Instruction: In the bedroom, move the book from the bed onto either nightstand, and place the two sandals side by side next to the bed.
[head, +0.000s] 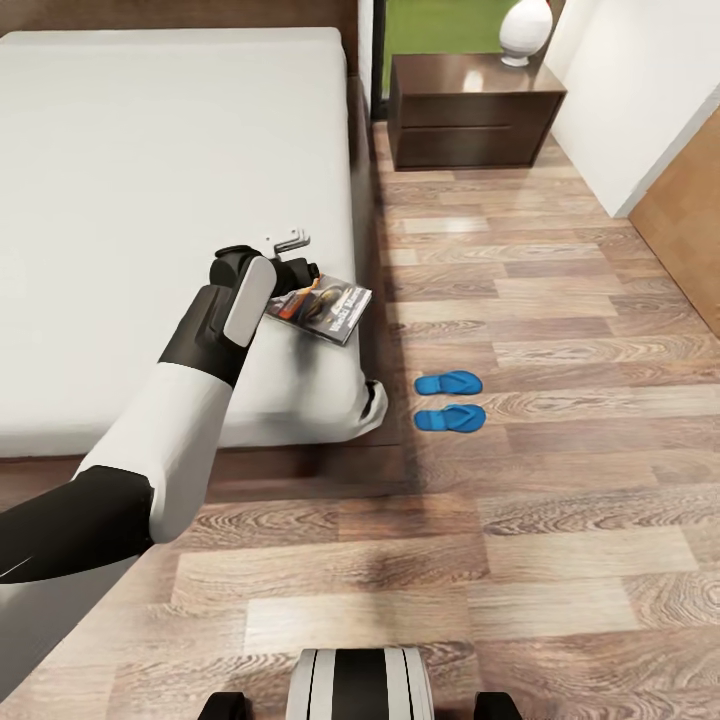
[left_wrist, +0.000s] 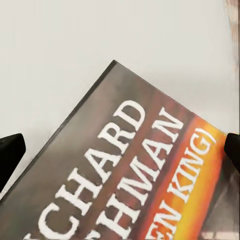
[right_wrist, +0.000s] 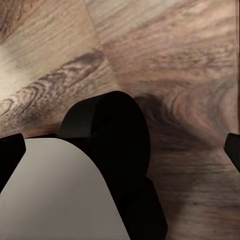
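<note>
The book (head: 328, 306) lies near the right edge of the pale mattress of the bed (head: 150, 180), its dark cover with the orange band facing up. My left gripper (head: 298, 272) hovers at the book's left end. In the left wrist view the book's cover (left_wrist: 135, 170) spreads between the wide-apart black fingertips (left_wrist: 10, 155), so the left gripper (left_wrist: 120, 152) is open and holds nothing. Two blue sandals (head: 449, 382) (head: 450, 418) lie side by side on the floor just right of the bed's foot corner. My right gripper (right_wrist: 120, 150) is open over the wood floor.
A dark wooden nightstand (head: 470, 110) stands at the far right of the bed's head, with a white vase-shaped object (head: 525, 30) on top. White walls (head: 640, 90) close the right side. Wood-plank floor (head: 560, 300) runs between bed and wall. My base (head: 360, 685) is at the bottom.
</note>
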